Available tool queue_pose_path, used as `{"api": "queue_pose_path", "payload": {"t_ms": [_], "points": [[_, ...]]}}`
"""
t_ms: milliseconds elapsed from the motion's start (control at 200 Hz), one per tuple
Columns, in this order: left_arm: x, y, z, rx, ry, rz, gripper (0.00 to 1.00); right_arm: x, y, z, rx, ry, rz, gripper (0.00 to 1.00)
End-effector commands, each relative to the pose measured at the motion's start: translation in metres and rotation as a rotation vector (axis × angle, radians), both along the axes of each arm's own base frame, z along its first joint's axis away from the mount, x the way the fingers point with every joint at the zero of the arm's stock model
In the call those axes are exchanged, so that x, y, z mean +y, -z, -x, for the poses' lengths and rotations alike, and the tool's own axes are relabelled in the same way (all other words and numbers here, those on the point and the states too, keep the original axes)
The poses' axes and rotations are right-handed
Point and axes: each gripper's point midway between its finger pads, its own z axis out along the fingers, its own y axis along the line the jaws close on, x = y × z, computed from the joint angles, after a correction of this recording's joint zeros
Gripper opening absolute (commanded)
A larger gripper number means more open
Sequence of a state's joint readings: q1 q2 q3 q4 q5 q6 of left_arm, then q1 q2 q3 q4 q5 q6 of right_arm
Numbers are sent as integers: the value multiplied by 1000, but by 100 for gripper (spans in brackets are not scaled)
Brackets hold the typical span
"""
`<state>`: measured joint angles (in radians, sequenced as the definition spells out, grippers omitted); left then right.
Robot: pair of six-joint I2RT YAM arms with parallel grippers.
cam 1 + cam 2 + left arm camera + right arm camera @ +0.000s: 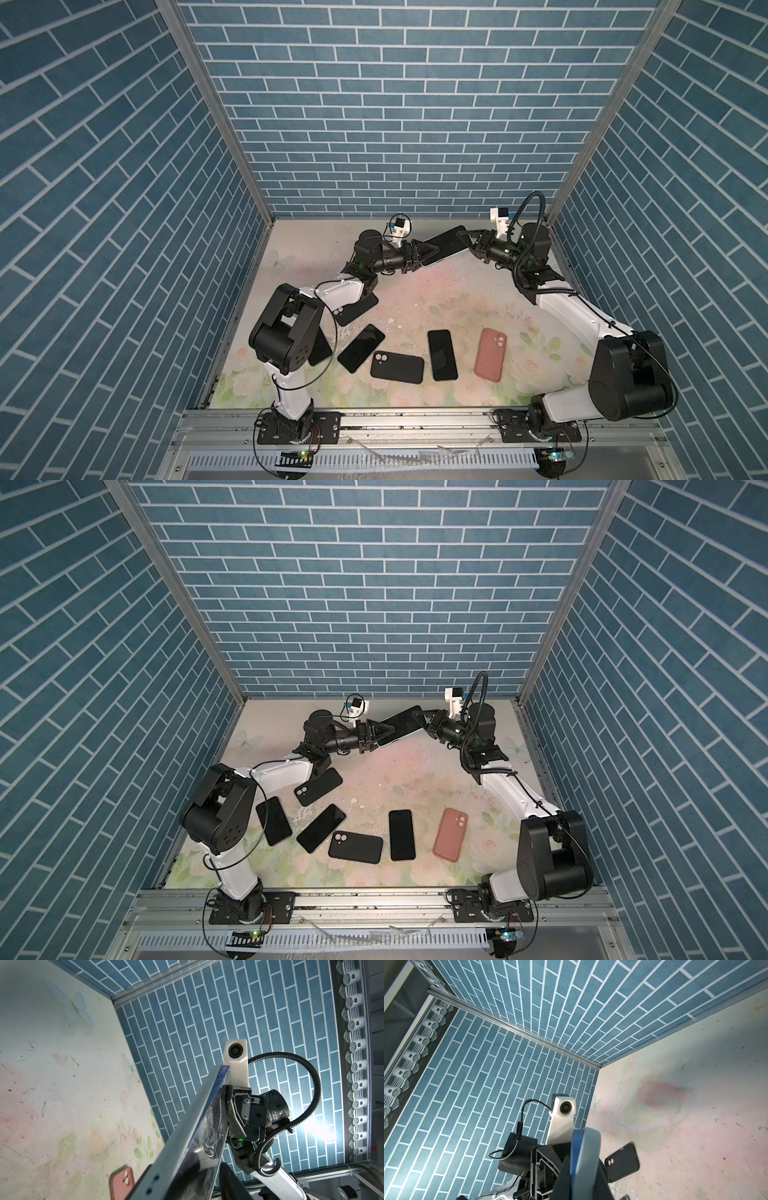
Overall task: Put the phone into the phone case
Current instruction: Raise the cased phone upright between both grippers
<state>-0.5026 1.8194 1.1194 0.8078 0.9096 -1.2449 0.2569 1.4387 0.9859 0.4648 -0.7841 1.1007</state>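
Evidently early: the right gripper (465,240) clamps the phone (446,246) aloft. The left gripper (432,250) meets its other end, grip unclear. The pink case (491,353) lies unused on the tabletop (436,299).

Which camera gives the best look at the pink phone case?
Both top views show the pink phone case whole, lying flat. The left wrist view catches only one end; the right wrist view misses it.

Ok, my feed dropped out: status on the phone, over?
Right pincer shut on phone, aloft at the back. Left pincer at its other end, grip unclear. Pink case, black case flat on table, nearer the front.
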Motion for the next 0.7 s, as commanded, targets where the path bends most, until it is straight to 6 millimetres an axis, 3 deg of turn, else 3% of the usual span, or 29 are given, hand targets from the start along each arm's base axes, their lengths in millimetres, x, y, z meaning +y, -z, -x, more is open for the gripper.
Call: {"api": "queue_pose_path", "payload": {"t_ms": [0, 145, 310, 470, 695], "points": [[2, -37, 7, -106, 6, 66, 40, 4, -21, 5, -44, -36, -64, 0], [2, -45, 8, -115, 11, 96, 28, 5, -26, 6, -58, -55, -81, 0], [1, -50, 11, -123, 28, 109, 16, 5, -36, 7, -98, -70, -91, 20], [3, -59, 13, -128, 35, 151, 12, 0, -49, 4, -154, -76, -128, 35], [4, -67, 15, -118, 48, 193, 9, -3, -65, -11, -202, -87, -178, 38]]}}
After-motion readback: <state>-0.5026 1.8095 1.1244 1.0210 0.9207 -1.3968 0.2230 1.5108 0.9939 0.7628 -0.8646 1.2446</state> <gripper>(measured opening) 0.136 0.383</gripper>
